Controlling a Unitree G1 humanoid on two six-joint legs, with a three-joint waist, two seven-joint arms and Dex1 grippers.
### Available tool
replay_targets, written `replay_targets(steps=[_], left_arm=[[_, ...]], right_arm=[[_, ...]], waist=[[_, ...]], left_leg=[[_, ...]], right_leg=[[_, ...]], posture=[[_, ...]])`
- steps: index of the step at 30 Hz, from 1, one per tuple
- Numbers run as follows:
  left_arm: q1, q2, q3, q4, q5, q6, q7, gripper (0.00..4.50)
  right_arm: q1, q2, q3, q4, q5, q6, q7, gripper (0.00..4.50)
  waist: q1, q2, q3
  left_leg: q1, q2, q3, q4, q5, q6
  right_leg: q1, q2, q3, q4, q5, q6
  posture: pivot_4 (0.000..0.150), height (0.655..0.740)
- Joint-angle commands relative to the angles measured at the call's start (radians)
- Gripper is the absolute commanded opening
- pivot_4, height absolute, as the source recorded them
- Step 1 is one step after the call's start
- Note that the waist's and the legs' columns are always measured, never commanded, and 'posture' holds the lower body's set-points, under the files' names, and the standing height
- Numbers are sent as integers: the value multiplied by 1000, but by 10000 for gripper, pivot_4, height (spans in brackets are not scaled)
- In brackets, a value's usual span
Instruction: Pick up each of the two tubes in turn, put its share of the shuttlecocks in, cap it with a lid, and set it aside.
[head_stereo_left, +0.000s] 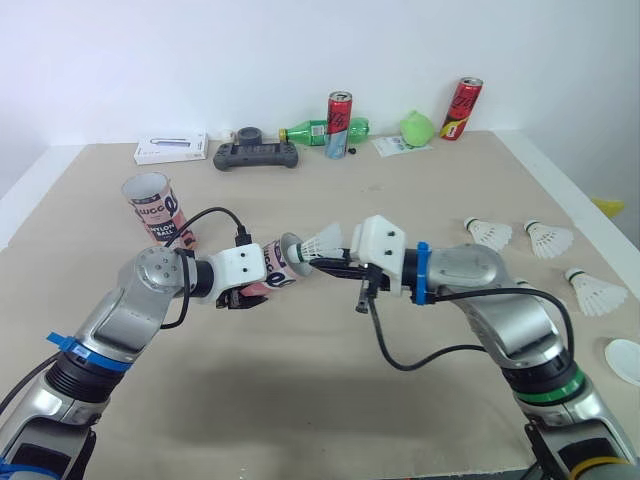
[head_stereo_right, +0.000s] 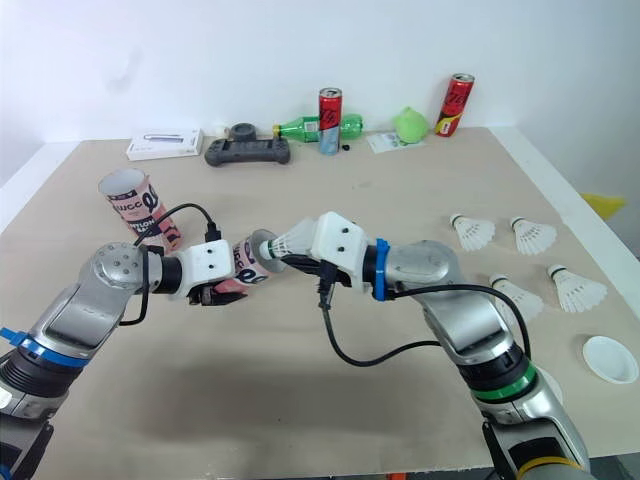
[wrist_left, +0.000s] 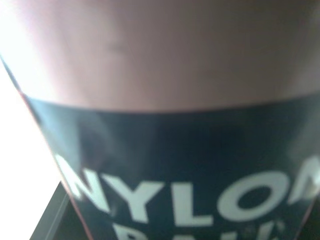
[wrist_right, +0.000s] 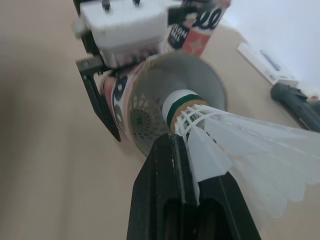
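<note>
The left pincer (head_stereo_left: 250, 286) is closed around the first tube (head_stereo_left: 276, 263), held on its side above the worktop (head_stereo_left: 300, 400). The right pincer (wrist_right: 192, 165) grips a shuttlecock (head_stereo_left: 322, 243), its cork at the tube mouth; one seems already inside. Four loose shuttlecocks (head_stereo_right: 472, 232), the second tube (head_stereo_right: 130, 205) and a lid (head_stereo_right: 610, 358) wait untouched

- The near half of the tabletop (head_stereo_left: 330, 400) is bare, so there is open passage.
- An upright tube (head_stereo_left: 152, 207) stands at the left.
- Shuttlecocks (head_stereo_left: 548, 238) and a lid (head_stereo_left: 625, 360) dot the right side.
- Cans (head_stereo_left: 339, 122), a bottle (head_stereo_left: 310, 131) and a controller (head_stereo_left: 255, 154) line the far edge.
</note>
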Motion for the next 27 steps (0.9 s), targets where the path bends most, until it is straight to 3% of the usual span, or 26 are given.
replay_targets(steps=[1,8,9,12,17,23,27], left_arm=[[20,-13,-46,25,0,13,-7,28058],[22,-21,-51,19,1,16,-2,28058],[23,-23,-53,16,2,18,-1,28058],[13,-30,-52,19,-2,17,-4,28058],[4,-55,-63,42,-1,-1,-2,28058],[9,-72,-87,47,4,-18,-8,28058],[6,-88,-93,45,3,-16,-12,28058]], right_arm=[[-34,13,-22,-29,13,0,17,9837],[22,-1,-148,-119,131,99,20,42012],[37,3,-179,-137,163,121,10,44272],[197,35,-438,-258,302,238,-138,44272],[573,110,-711,-356,208,146,-326,44272],[914,225,-829,-376,89,-41,-427,44272],[1026,289,-846,-343,60,-132,-457,44272]], waist=[[1,0,0],[7,0,0],[8,0,0],[15,-1,0],[33,0,-2],[36,8,-7],[35,9,-7]], left_leg=[[0,0,0,0,0,0],[0,0,0,0,0,0],[0,0,-1,0,0,0],[-1,0,-3,-1,0,0],[-2,-5,-5,-5,-1,-2],[0,-13,-6,-9,0,-1],[1,-14,-8,-9,0,-1]], right_leg=[[0,0,0,0,0,0],[0,-1,0,0,0,0],[0,-1,0,0,0,0],[1,-1,-1,0,-1,0],[1,-4,-1,0,-6,3],[2,-12,0,0,-10,6],[3,-16,-1,0,-11,6]], posture=[[1500,7377],[1500,7377],[1500,7377],[1500,7377],[1500,7377],[1500,7377],[1500,7377]])
